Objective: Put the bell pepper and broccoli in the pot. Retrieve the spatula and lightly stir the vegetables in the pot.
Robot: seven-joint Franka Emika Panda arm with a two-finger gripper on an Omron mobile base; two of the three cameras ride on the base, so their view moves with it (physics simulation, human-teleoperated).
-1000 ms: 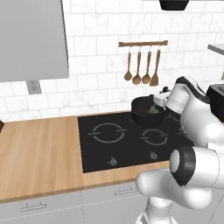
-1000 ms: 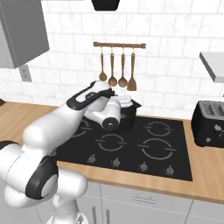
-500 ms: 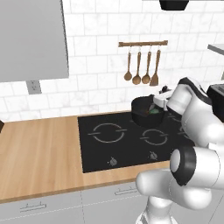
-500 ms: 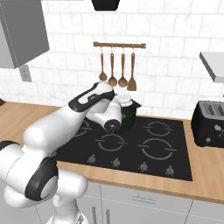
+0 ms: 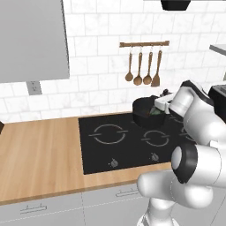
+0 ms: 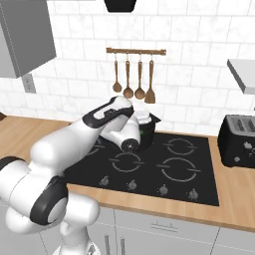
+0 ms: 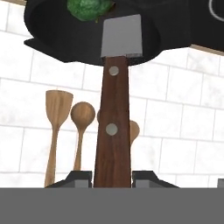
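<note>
No legible writing or brand marks anywhere. The hand [image 7: 112,175] pinches the spatula [image 7: 114,109] by its dark brown wooden handle, which carries two pale rivets; the flat grey rectangular blade reaches into the pot [image 7: 57,33]. The pot is squat, round, matte black, seated on the black glass hob [image 5: 119,141] at its far burner. The broccoli [image 7: 87,8], bright green and lumpy, lies in the pot at 11 o'clock of the blade. Wooden spoons and a turner [image 6: 134,79] hang on a wall rail. A dark toaster [image 6: 238,141] stands on the wooden countertop [image 5: 39,159] at 3 o'clock.
</note>
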